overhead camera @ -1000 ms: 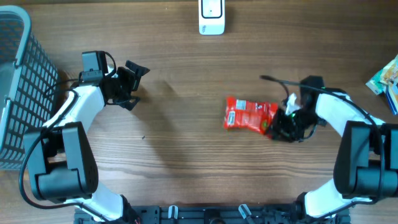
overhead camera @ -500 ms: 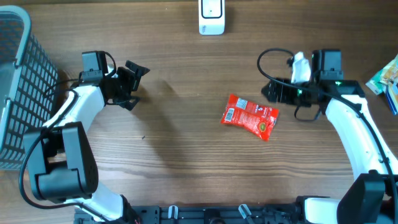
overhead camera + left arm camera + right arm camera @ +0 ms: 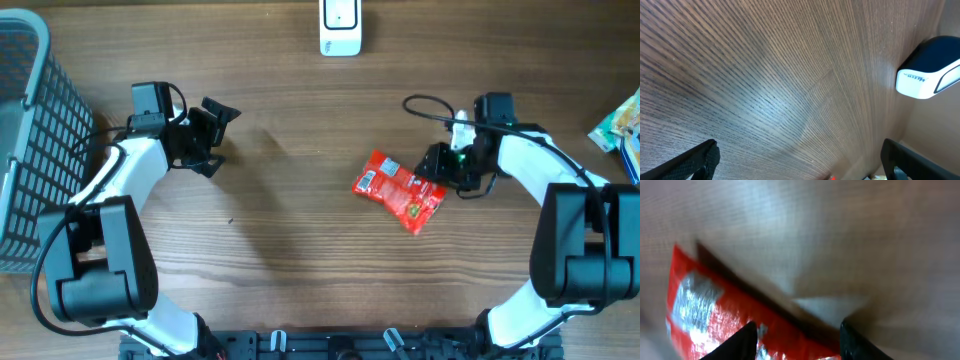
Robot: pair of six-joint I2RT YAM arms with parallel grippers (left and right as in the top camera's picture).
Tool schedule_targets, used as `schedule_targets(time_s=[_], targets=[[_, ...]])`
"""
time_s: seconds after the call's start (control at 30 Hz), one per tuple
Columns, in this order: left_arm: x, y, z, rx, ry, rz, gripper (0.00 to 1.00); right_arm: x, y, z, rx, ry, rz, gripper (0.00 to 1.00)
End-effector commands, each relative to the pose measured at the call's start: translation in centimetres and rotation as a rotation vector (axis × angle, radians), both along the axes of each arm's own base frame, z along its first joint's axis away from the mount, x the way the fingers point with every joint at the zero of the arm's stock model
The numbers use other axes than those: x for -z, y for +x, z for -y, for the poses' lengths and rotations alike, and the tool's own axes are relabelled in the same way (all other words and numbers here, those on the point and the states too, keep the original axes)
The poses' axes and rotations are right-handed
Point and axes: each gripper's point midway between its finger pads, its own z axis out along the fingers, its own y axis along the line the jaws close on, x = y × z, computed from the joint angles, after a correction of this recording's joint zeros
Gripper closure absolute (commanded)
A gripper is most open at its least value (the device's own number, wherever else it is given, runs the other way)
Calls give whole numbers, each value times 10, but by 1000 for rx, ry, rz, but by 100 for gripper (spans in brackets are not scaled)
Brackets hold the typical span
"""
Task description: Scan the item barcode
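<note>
On grained wooden table (image 3: pixel 300 250), crinkly red foil packet (image 3: pixel 398 190), rectangular

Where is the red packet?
In the overhead view, the red packet lies on the table, right of centre, just left of the right gripper.

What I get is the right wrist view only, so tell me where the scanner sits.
Observer: The white scanner stands at the far edge of the table, centre, well beyond the red packet.
Operator: Give me the label side.
Observer: A white label patch faces up on the packet's end away from the right gripper.
Operator: Report the other arm.
Observer: The left gripper hangs open and empty, on the side of the table where the basket stands.
</note>
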Motion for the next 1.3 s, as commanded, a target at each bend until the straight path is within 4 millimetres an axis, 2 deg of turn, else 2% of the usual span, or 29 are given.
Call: schedule_targets(time_s=[0.0,0.07,0.13,0.23,0.3,0.37,0.4,0.53,0.7,0.8,0.83,0.87,1.0,1.1,1.17,1.2,1.23,1.27], targets=[[-6,1,-2,8,15,24,0,-4,-31,-15,-19,90,-121,47],[-6,1,-2,8,15,24,0,-15,-46,-29,-92,191,-149,46],[-6,1,-2,8,15,24,0,-21,-53,-35,-133,237,-153,43],[-6,1,-2,8,15,24,0,-19,-48,-35,-154,231,-113,39],[-6,1,-2,8,15,24,0,-19,-42,-35,-158,228,-84,26],[-6,1,-2,8,15,23,0,-17,-35,-33,-187,212,-37,5],[-6,1,-2,8,15,24,0,-9,-35,-23,-183,143,-47,1],[-6,1,-2,8,15,23,0,6,-37,-20,-140,114,-43,0],[-6,1,-2,8,15,24,0,14,-47,-45,-144,256,4,0],[-6,1,-2,8,15,24,0,23,-59,-61,-164,261,-8,5],[-6,1,-2,8,15,24,0,29,-66,-68,-155,240,-38,10],[-6,1,-2,8,15,24,0,33,-69,-69,-141,206,-59,21],[-6,1,-2,8,15,24,0,35,-69,-70,-125,179,-74,52],[-6,1,-2,8,15,24,0,35,-69,-70,-125,180,-75,61],[-6,1,-2,8,15,23,0,33,-72,-71,-123,191,-98,59],[-6,1,-2,8,15,24,0,30,-73,-74,-125,212,-101,49],[-6,1,-2,8,15,24,0,27,-73,-78,-127,242,-103,34],[-6,1,-2,8,15,24,0,25,-73,-80,-129,258,-102,28]])
